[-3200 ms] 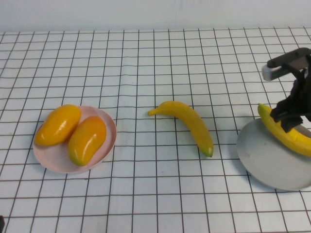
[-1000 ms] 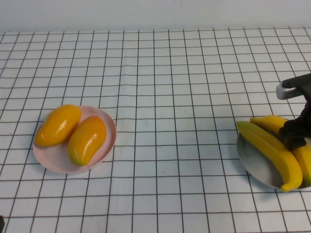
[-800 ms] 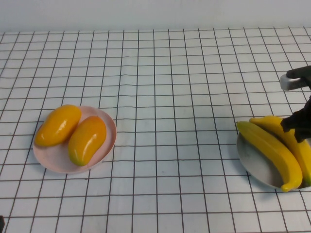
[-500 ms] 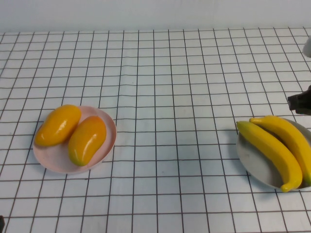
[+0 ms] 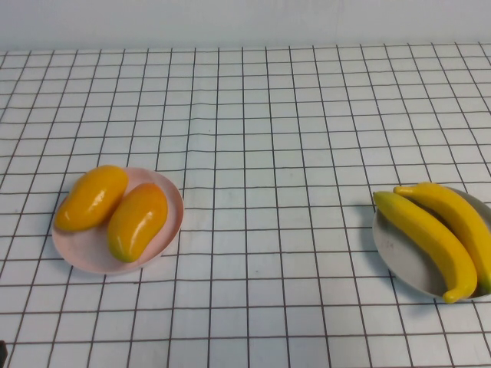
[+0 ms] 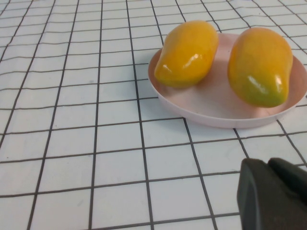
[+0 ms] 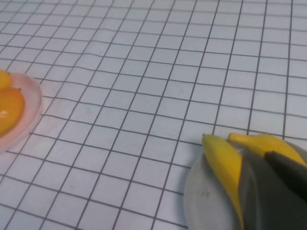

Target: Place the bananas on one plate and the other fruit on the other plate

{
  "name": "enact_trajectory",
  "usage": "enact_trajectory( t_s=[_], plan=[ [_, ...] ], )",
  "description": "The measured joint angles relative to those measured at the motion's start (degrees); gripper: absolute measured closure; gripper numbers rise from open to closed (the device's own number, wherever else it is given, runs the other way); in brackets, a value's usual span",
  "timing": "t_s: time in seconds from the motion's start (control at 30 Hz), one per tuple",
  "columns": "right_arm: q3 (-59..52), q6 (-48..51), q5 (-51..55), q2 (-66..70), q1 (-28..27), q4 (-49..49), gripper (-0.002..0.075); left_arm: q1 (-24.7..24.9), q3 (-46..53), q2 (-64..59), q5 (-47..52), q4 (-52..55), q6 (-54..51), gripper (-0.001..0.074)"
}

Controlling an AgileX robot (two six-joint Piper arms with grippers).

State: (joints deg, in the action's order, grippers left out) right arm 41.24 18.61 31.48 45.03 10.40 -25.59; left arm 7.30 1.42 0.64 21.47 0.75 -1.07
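Two bananas [image 5: 426, 234] [image 5: 459, 218] lie side by side on the pale grey plate [image 5: 399, 259] at the right. Both orange-yellow fruits [image 5: 92, 197] [image 5: 138, 221] rest on the pale pink plate [image 5: 80, 259] at the left. Neither arm shows in the high view. In the right wrist view, my right gripper [image 7: 263, 155] is shut and empty, drawn back from the grey plate [image 7: 206, 196] and the bananas [image 7: 223, 160]. My left gripper [image 6: 267, 165] is shut and empty, a short way from the pink plate [image 6: 211, 108] with its fruits [image 6: 187, 52] [image 6: 261, 64].
A white tablecloth with a black grid [image 5: 253, 153] covers the whole table. A pale wall [image 5: 245, 19] runs along the far edge. Only the two plates stand on the cloth.
The right arm has pulled back from the grey plate and left the high view at the right, its jaws closing empty. The banana that lay mid-table now rests on the grey plate.
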Motion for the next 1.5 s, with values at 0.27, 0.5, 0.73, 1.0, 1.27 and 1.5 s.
enact_trajectory(
  t_s=[0.27, 0.5, 0.73, 1.0, 1.27, 1.5],
  plan=[
    [-0.81, 5.73, 0.26, -8.6, 0.0, 1.79, 0.0741, 0.0, 0.0, 0.0, 0.0, 0.0, 0.0, 0.0738],
    [-2.76, 2.63, 0.85, -11.03, 0.0, 4.29, 0.0741, 0.0, 0.0, 0.0, 0.0, 0.0, 0.0, 0.0738],
    [-12.07, 7.57, -8.47, -15.39, 0.0, 0.49, 0.0742, 0.0, 0.0, 0.0, 0.0, 0.0, 0.0, 0.0738],
    [-19.37, 12.49, -22.08, -20.23, 0.0, 1.31, 0.0742, 0.0, 0.0, 0.0, 0.0, 0.0, 0.0, 0.0738],
    [-25.97, 13.12, -28.27, -29.51, -5.78, 3.05, 0.0742, 0.0, 0.0, 0.0, 0.0, 0.0, 0.0, 0.0738],
    [-29.88, 13.12, -28.27, -32.14, -10.37, 2.75, 0.0742, 0.0, 0.0, 0.0, 0.0, 0.0, 0.0, 0.0738]
  ],
)
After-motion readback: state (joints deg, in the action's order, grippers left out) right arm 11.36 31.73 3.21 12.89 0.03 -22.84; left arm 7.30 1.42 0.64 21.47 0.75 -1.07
